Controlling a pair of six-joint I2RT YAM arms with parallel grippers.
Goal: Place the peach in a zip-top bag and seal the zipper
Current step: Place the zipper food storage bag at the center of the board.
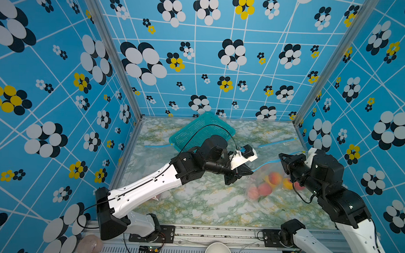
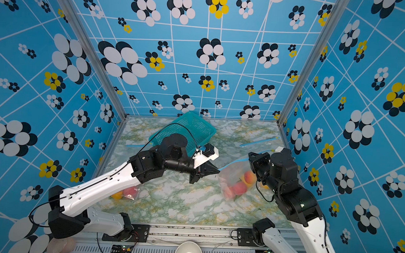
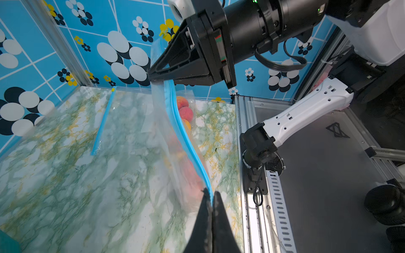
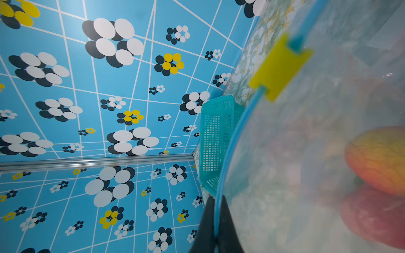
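Observation:
A clear zip-top bag (image 1: 262, 180) hangs between my two grippers above the right half of the table, with several peaches (image 1: 274, 177) inside it. Its blue zipper (image 3: 182, 131) runs taut from one gripper to the other. My left gripper (image 3: 211, 195) is shut on one end of the zipper strip, and in both top views its tip (image 2: 218, 171) meets the bag's left corner. My right gripper (image 4: 217, 203) is shut on the strip at the other end. The yellow slider (image 4: 280, 65) sits further along the strip, away from the right jaws. The peaches (image 4: 377, 157) show blurred through the plastic.
A teal basket (image 1: 203, 129) leans at the back of the table. A second bag of peaches (image 2: 127, 192) lies under the left arm. Flat empty zip bags lie at the back right (image 1: 277, 143) and back left (image 1: 154, 145). A white bowl (image 1: 218, 250) stands in front of the table's front rail.

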